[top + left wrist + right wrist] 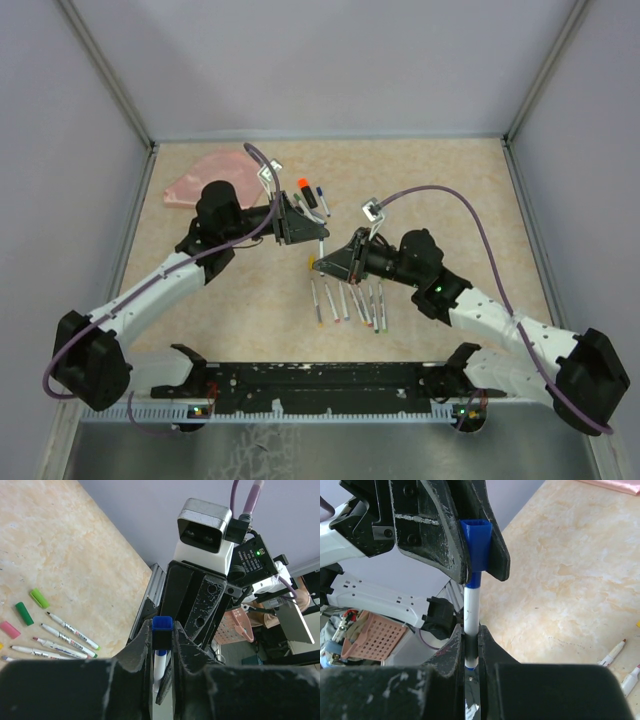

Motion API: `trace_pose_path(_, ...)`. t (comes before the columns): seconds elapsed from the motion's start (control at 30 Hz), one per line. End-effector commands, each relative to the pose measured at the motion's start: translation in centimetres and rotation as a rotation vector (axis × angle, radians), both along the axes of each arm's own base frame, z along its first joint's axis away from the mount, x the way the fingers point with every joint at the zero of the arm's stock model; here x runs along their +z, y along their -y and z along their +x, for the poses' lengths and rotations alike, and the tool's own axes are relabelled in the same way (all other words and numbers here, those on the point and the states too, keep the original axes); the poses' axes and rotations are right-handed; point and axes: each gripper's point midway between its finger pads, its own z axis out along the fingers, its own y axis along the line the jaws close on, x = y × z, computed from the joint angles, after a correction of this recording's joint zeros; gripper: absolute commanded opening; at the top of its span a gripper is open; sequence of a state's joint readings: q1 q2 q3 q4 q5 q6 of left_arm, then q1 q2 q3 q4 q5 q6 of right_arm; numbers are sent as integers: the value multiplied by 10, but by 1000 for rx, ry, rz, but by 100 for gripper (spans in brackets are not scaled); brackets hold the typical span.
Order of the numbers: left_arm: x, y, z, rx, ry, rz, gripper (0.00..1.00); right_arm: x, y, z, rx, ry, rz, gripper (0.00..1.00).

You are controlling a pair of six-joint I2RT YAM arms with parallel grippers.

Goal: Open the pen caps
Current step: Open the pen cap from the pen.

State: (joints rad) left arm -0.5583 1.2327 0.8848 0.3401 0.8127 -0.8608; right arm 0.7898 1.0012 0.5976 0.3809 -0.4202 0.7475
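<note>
A pale, marbled beige table [450,180] is shown, enclosed by plain lavender walls. Above its middle, the left gripper [162,636] is clenched on a blue cap [162,624], which is pinched squarely between two scuffed black fingers. Directly opposite, the right gripper [470,642] is clamped tight on the white pen barrel [471,605] of the same pen. The pen is thus held in the air between the two arms, well clear of the tabletop. A short blue collar is seen just below the cap; whether the cap has begun to slide off cannot be told from these views.

The cap is judged to be light, rigid, smooth plastic, probably seated by a friction fit. It is best held across its flat sides, as here, and drawn straight along the pen's axis. The thin barrel may slip or flex if the pull is angled.

Below the grippers, a row of uncapped pens [348,300] is laid side by side on the table. Loose caps [23,613] in green and pink are scattered just beside them. Farther back, a pen with an orange cap [303,185] is seen, and a pink pouch [215,175] lies near the far left corner.
</note>
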Motion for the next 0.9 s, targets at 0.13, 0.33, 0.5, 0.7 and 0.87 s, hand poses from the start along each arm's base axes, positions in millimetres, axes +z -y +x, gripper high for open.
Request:
trace_pose_path(0.13,17,-1,-2,7,60,-67,0,29,3,1,-28,62,50,35)
trace_pose_path(0.33,18,-2,-5,31,60,-115,0,44,9,12,-110,65,122,41)
trace_pose_path(0.5,20,0,-5,40,62,-135,0,46,3,16,-106,30,164,39)
trace_pose_path(0.7,24,-1,-3,62,71,-163,0,42,-4,16,-82,-6,180,26)
trace_pose_path(0.87,25,-3,1,91,82,-168,0,40,-6,15,-68,-16,177,8)
